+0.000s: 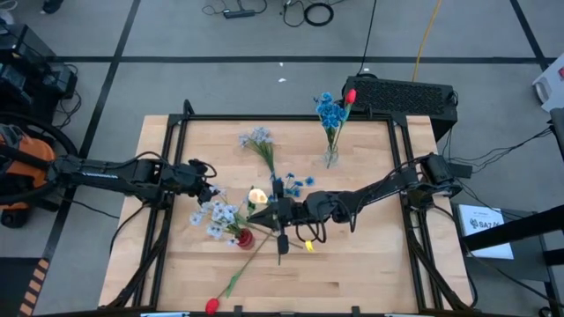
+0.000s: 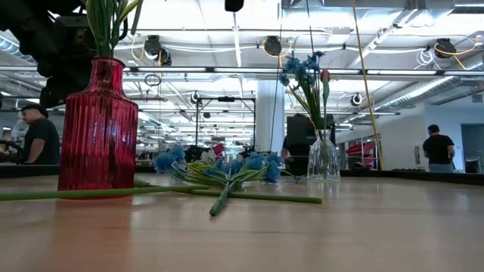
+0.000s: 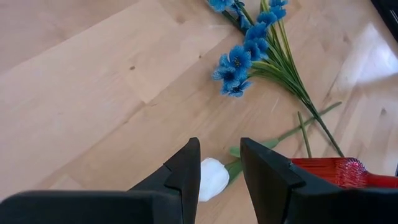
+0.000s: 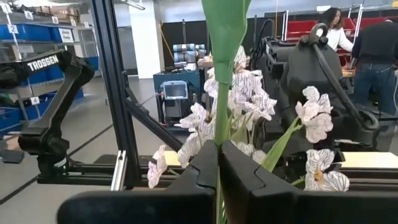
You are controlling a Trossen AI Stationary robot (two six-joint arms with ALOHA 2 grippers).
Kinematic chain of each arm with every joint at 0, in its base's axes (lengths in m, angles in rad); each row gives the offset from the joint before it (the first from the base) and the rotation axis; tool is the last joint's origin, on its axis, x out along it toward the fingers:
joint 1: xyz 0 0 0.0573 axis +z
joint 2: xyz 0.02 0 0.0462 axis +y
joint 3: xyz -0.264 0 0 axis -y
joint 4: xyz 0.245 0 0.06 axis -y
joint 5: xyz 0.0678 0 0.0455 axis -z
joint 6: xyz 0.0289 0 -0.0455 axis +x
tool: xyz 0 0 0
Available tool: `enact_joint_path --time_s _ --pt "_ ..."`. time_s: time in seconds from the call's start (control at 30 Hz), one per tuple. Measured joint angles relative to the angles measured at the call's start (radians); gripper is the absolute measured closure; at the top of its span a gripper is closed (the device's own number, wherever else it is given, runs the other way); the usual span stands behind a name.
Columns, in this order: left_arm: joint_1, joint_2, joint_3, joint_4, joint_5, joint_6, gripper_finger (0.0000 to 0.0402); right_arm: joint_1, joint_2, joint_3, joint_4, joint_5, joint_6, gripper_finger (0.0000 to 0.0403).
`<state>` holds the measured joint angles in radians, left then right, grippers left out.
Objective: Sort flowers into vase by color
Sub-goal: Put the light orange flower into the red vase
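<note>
A red vase (image 1: 244,236) holds pale blue-white flowers (image 1: 216,214). A clear vase (image 1: 330,158) at the far side holds bright blue flowers and a red tulip (image 1: 350,95). A blue cluster (image 1: 293,184), a pale cluster (image 1: 256,138) and a red tulip (image 1: 211,305) lie on the table. My right gripper (image 1: 275,211) is at mid-table, shut on a green stem. The white-yellow bloom (image 1: 257,197) shows just beside it. My left gripper (image 3: 219,146) is open, its fingers on either side of that bloom (image 3: 211,177) as seen from its wrist; touching or apart, I cannot tell. My right gripper (image 4: 219,149) pinches a green stem (image 4: 221,118) between its two fingers, which lie across it and point level toward the table's left. The stem rises upright out of the fingers, with a broad leaf (image 4: 225,25) above. Its flower head is outside the right wrist view.
The red vase (image 2: 98,128) stands close on the near side of both grippers, and the lying tulip's stem (image 2: 151,193) runs past its foot. A black box (image 1: 401,92) sits behind the far right corner. Bare wood lies along the near right of the table.
</note>
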<state>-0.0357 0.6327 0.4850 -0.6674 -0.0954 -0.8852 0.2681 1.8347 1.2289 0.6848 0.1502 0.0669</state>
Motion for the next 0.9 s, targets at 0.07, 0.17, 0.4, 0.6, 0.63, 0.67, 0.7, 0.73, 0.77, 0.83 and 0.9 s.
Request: enact_joint_path --time_s 0.07,0.17,0.4,0.6,0.63,0.67,0.7,0.73,0.77,0.83,0.9 --pt "0.0 0.0 0.0 0.0 -0.008 0.0 0.0282 0.004 0.0 0.005 -0.019 0.0 0.0 0.0403" --pt "0.0 0.0 0.0 0.0 -0.018 0.0 0.0281 0.009 0.011 0.008 -0.018 0.005 0.02 0.0403" --pt "0.0 0.0 0.0 0.001 -0.018 0.0 0.0281 0.012 0.123 0.079 0.014 0.007 0.027 0.0403" --pt "0.0 0.0 0.0 -0.006 -0.018 0.0 0.0281 0.011 0.144 0.123 -0.02 0.004 0.015 0.0403" --pt "0.0 0.0 0.0 -0.006 -0.018 0.0 0.0281 0.01 0.144 0.123 -0.031 0.005 0.015 0.0403" --pt "0.0 0.0 0.0 -0.008 -0.018 0.0 0.0281 0.009 0.143 0.124 -0.039 0.005 0.016 0.0403" --pt "0.0 0.0 0.0 -0.008 -0.018 0.0 0.0281 0.009 0.14 0.124 -0.047 0.005 0.018 0.0403" --pt "0.0 0.0 0.0 -0.008 -0.018 0.0 0.0281 0.009 0.138 0.124 -0.051 0.005 0.022 0.0403" --pt "0.0 0.0 0.0 -0.008 -0.018 0.0 0.0281 0.009 0.138 0.124 -0.051 0.005 0.024 0.0403" --pt "0.0 0.0 0.0 -0.008 -0.018 0.0 0.0281 0.009 0.138 0.124 -0.051 0.005 0.023 0.0403" --pt "0.0 0.0 0.0 -0.008 -0.018 0.0 0.0281 0.008 0.138 0.124 -0.05 0.006 0.023 0.0403"
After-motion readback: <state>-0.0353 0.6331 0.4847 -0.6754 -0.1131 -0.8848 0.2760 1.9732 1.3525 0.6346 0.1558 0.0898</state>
